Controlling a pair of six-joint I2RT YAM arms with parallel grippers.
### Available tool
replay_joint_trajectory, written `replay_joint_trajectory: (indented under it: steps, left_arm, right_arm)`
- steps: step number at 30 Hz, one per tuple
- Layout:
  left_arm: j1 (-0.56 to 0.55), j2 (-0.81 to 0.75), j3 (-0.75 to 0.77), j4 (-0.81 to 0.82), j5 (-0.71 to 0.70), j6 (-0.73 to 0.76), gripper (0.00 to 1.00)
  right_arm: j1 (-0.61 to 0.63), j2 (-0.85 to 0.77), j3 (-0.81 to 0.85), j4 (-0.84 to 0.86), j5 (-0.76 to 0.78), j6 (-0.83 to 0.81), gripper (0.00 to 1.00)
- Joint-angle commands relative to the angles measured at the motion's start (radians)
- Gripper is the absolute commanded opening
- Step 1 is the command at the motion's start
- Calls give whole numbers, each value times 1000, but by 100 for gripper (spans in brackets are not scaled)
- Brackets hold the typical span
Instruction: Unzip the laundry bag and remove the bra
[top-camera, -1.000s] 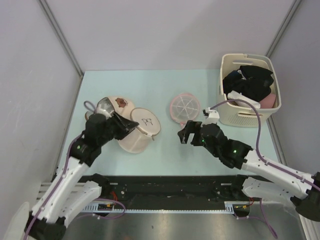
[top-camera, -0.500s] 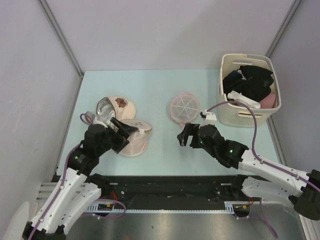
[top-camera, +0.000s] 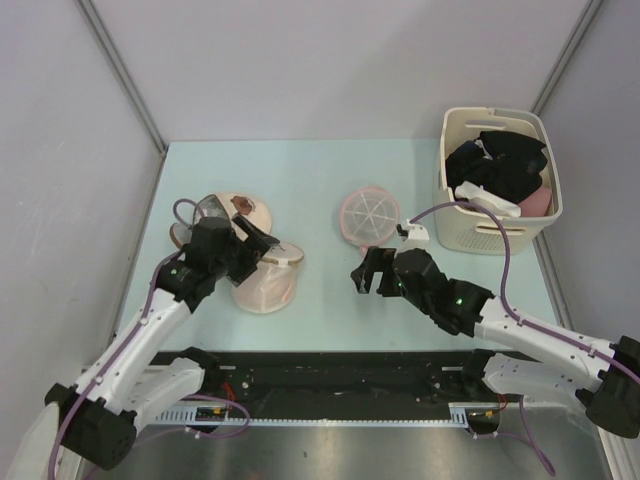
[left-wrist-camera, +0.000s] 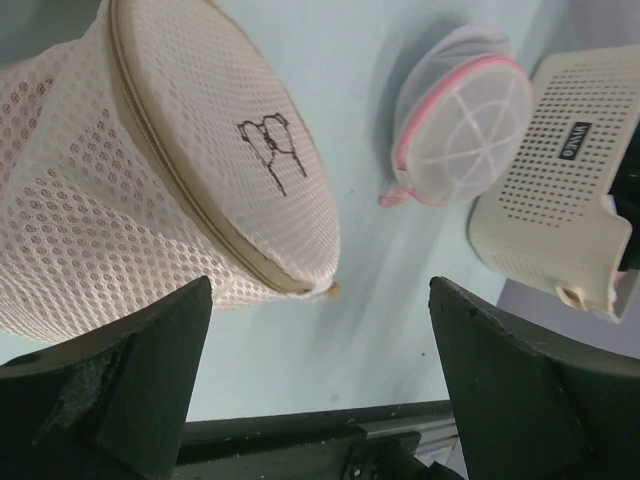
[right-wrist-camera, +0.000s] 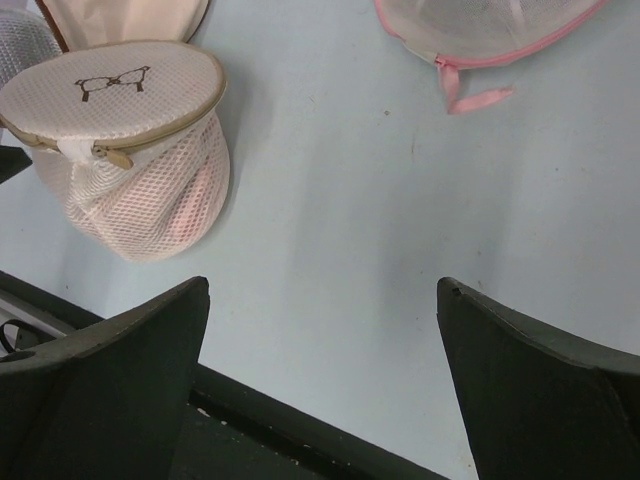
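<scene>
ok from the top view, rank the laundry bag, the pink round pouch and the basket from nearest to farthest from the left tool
1. laundry bag, right by the left tool, on the table's left side
2. pink-rimmed round mesh pouch, mid-table
3. cream basket, far right corner

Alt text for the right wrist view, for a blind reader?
A cream mesh laundry bag sits zipped on the pale blue table, upper left, something pink showing through. The open right gripper hangs apart from it; a pink-rimmed mesh disc lies top right.
</scene>
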Motion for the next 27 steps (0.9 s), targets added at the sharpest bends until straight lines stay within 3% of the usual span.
replay_joint_trajectory:
  steps: [1, 5, 8, 14, 17, 18, 19, 21, 24, 27]
  left_arm:
    - [5, 56, 18, 86, -4, 20, 93]
    - [5, 116, 13, 115, 21, 31, 93]
    - [5, 141, 0, 112, 31, 31, 87]
    - [5, 133, -54, 153, 25, 16, 55]
    - [5, 144, -41, 129, 27, 20, 26]
    - [5, 144, -30, 113, 24, 23, 12]
    - [5, 132, -19, 101, 18, 25, 6]
    - [5, 80, 10, 84, 4, 40, 1]
    - [6, 6, 22, 69, -13, 36, 0]
    - [8, -60, 25, 66, -8, 31, 0]
  right_arm:
    - [14, -26, 2, -21, 31, 12, 100]
    - [26, -28, 0, -40, 48, 12, 100]
    - [26, -30, 2, -50, 68, 13, 100]
    - [32, 3, 2, 17, 7, -30, 100]
    - [56, 33, 3, 91, -9, -71, 100]
    - [87, 36, 8, 100, 6, -80, 100]
    - [109, 38, 11, 109, 29, -94, 100]
    - [151, 36, 18, 121, 74, -108, 100]
    - [179, 24, 31, 123, 126, -70, 94]
    - [196, 38, 29, 218, 74, -69, 95]
